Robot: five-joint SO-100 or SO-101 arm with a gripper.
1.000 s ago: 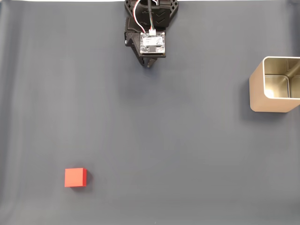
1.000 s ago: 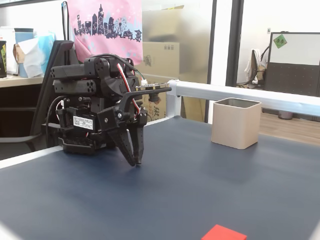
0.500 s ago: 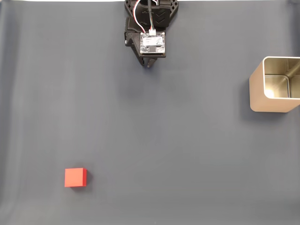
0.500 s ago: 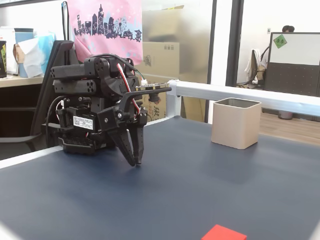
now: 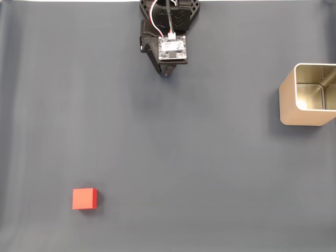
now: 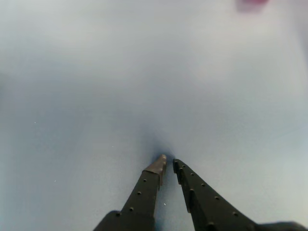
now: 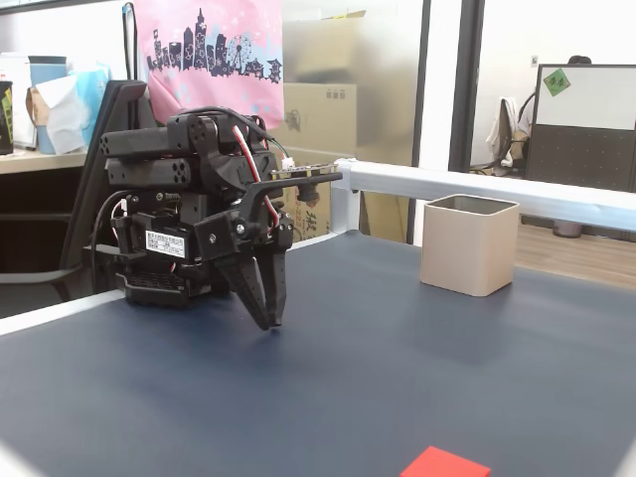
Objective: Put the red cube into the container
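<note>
Red cube [image 5: 84,198] near front-left corner of dark mat [image 5: 189,157] as seen from above; sliver of same cube [image 7: 445,464] at bottom edge in side fixed view. Matte, plain faces, small; likely light and rigid, not slippery, not fragile. Best pinched across two opposite flat sides, jaws square to the faces. Well apart from everything else. Metal tin container [image 5: 308,94] at right edge of mat, upright, open top, shiny inside, looks empty; thin walls, could slide if bumped. Black gripper [image 7: 270,320] at back edge, folded low, tips pointing down near mat. Gripper [image 6: 168,164] tips nearly together, holding nothing.
</note>
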